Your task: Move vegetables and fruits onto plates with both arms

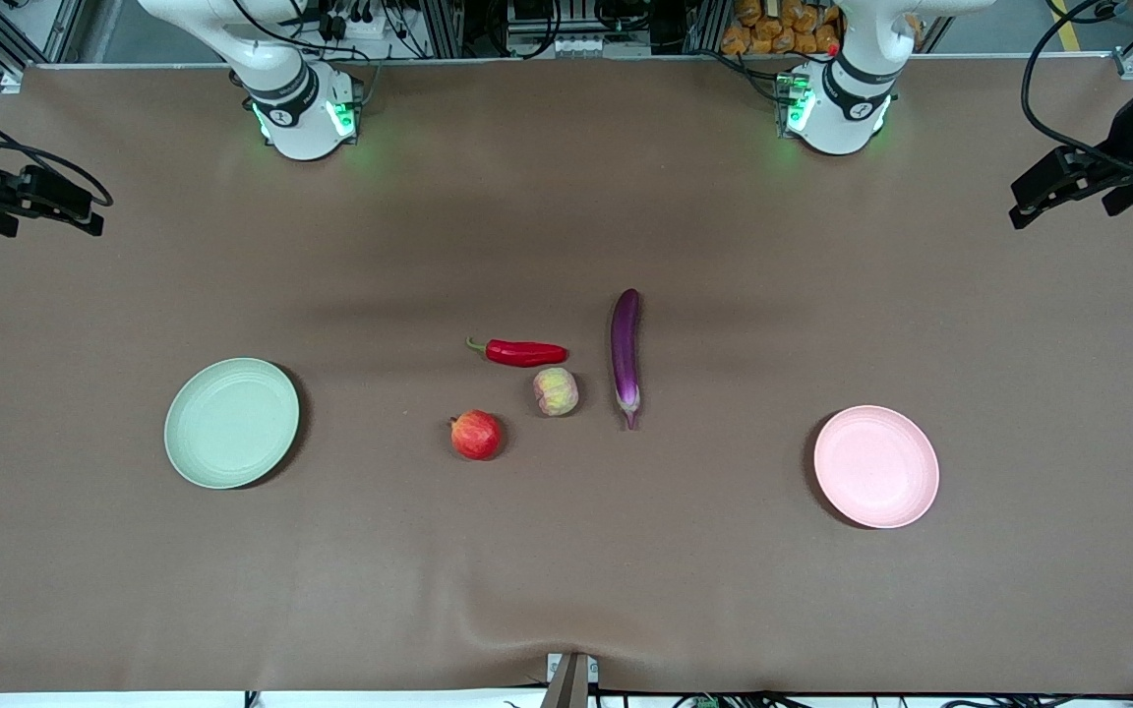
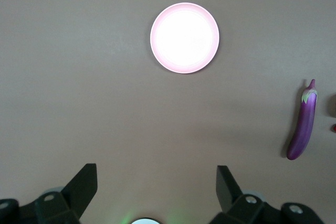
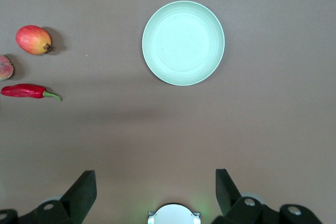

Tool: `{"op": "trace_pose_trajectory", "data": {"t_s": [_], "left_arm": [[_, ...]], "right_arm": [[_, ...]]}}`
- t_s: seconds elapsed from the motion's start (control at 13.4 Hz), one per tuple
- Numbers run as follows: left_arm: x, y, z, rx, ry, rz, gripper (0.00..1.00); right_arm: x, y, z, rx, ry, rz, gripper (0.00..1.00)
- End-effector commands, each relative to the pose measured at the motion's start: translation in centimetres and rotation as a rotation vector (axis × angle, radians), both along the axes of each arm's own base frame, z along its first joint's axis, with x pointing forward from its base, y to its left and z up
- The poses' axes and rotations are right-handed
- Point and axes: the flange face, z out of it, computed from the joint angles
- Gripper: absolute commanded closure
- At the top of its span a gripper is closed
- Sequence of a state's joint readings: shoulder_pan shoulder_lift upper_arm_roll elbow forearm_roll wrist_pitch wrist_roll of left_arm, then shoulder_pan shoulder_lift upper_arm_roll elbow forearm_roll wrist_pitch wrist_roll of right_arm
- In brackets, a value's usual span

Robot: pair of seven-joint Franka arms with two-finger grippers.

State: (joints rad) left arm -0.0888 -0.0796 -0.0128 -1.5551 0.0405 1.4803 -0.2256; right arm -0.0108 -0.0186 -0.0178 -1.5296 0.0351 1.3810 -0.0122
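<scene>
While both arms wait high up, the left gripper (image 2: 156,192) and right gripper (image 3: 156,192) are spread wide and hold nothing. Mid-table, the eggplant (image 1: 626,354) lies lengthwise toward the arms, closest to the left arm and the pink plate (image 1: 876,466).

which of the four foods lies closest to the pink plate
The purple eggplant; the chili, peach and apple all lie farther from the pink plate.

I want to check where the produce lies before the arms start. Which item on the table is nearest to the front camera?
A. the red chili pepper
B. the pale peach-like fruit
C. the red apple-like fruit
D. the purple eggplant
C: in the front view the red apple-like fruit lies lowest, below the peach-like fruit, the chili pepper and the eggplant.
</scene>
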Motion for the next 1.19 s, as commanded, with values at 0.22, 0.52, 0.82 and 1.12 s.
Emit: {"op": "trace_pose_trajectory", "data": {"t_s": [0.22,0.52,0.82,1.12], "left_arm": [[0.3,0.0,0.4,0.024,0.002,-0.022,0.0],[1.0,-0.4,-0.5,0.028,0.029,-0.031,0.0],[0.8,-0.6,-0.1,0.027,0.021,-0.022,0.0],[1.1,-0.8,-0.3,0.027,0.018,-0.031,0.0]], "right_arm": [[-0.3,0.2,0.2,0.004,0.013,-0.001,0.0],[-0.2,0.2,0.1,0.004,0.013,-0.001,0.0],[-0.4,0.1,-0.1,0.005,0.028,0.0,0.0],[-0.3,0.6,0.0,0.005,0.02,0.008,0.0]]}}
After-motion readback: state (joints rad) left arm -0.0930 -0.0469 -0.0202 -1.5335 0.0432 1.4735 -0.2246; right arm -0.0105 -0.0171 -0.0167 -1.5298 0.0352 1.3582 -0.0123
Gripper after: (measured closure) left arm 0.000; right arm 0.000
